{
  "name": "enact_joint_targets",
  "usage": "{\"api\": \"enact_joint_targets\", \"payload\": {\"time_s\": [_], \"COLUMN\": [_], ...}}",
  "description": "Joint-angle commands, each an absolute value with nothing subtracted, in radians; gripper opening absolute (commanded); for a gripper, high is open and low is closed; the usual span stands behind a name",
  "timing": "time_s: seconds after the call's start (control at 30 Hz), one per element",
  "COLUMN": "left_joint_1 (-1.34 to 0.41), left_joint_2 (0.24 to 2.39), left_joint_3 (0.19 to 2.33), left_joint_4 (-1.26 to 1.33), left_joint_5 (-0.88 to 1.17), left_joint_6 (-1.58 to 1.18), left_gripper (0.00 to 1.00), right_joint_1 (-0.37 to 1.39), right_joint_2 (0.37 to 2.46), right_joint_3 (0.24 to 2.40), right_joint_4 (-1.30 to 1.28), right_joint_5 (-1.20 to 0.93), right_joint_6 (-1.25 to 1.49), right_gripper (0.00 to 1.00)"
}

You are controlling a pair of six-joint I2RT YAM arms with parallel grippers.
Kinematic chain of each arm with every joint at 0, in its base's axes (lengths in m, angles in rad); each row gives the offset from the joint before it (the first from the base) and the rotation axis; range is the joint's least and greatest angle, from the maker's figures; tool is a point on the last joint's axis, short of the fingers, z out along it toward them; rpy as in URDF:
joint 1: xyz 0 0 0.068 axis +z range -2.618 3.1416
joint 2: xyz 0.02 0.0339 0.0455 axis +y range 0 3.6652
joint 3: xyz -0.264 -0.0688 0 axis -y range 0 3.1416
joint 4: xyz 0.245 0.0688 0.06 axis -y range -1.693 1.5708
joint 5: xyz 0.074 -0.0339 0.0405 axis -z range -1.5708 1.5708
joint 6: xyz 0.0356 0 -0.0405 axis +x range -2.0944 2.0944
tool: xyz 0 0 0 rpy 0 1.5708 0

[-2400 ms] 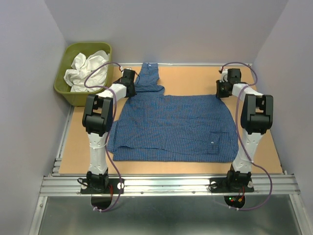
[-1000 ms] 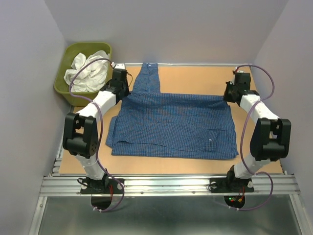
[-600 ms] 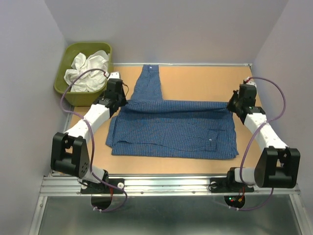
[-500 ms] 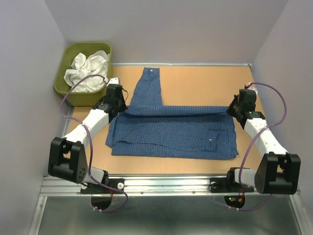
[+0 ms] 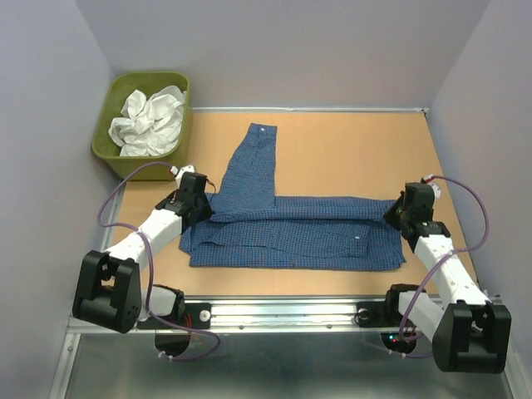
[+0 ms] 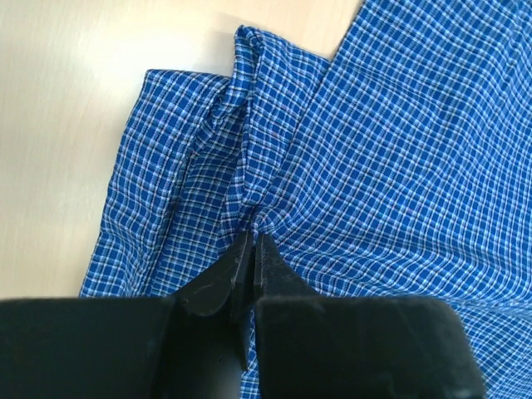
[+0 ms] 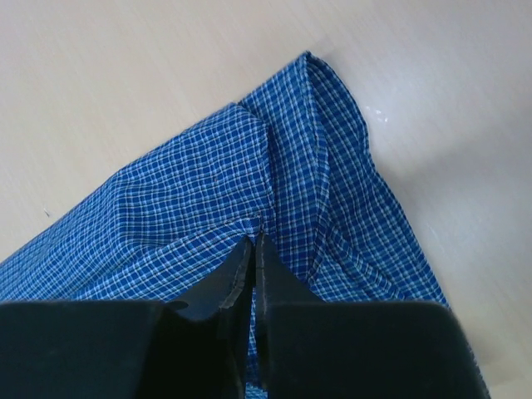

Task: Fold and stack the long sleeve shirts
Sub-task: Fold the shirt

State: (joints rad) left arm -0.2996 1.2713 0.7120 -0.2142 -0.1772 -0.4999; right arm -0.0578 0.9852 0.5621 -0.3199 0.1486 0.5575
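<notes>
A dark blue checked shirt (image 5: 291, 237) lies folded across the near half of the counter (image 5: 357, 150). One sleeve (image 5: 256, 158) reaches into the bare far side. Both arms stretch low. The left gripper (image 5: 204, 208) and right gripper (image 5: 391, 214) each pinch one end of the fold, a grip clear only in the wrist views. A white garment (image 5: 150, 116) fills the green tub (image 5: 106, 154).

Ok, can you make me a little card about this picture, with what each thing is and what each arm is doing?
table: tan board
on table: blue checked shirt, lying flat, its far part folded over toward the near edge
sleeve: one sleeve points to the far edge
left end effector: shut on the shirt's left edge, cloth bunched at its tips
right end effector: shut on the shirt's right corner
far left corner: green tub
in tub: crumpled white garment
stack: not yet begun
</notes>
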Motion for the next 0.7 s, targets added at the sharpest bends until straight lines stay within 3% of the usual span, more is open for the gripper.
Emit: {"api": "enact_joint_targets", "payload": {"time_s": [0.0,0.13,0.33,0.57,0.67], "left_joint_1": [-0.298,-0.298,-0.298,-0.298,-0.298], "left_joint_2": [1.213,1.190,1.085,0.950,0.953], "left_joint_3": [0.678,0.649,0.637,0.663,0.657], "left_joint_4": [-0.259,-0.281,-0.311,-0.281,-0.264], "left_joint_5": [-0.230,-0.199,-0.169,-0.210,-0.230], "left_joint_6": [-0.578,-0.623,-0.646,-0.589,-0.598], "left_gripper": [0.00,0.06,0.30,0.71,0.75], "right_joint_1": [-0.060,-0.060,-0.060,-0.058,-0.058], "right_joint_2": [0.930,0.896,0.870,0.968,1.063], "right_joint_3": [0.519,0.500,0.589,0.748,0.776], "right_joint_4": [-0.350,-0.403,-0.419,-0.394,-0.384], "right_joint_5": [0.173,0.183,0.144,-0.076,-0.120], "right_joint_6": [0.615,0.641,0.548,0.454,0.451], "right_gripper": [0.11,0.20,0.62,0.64,0.64]}}
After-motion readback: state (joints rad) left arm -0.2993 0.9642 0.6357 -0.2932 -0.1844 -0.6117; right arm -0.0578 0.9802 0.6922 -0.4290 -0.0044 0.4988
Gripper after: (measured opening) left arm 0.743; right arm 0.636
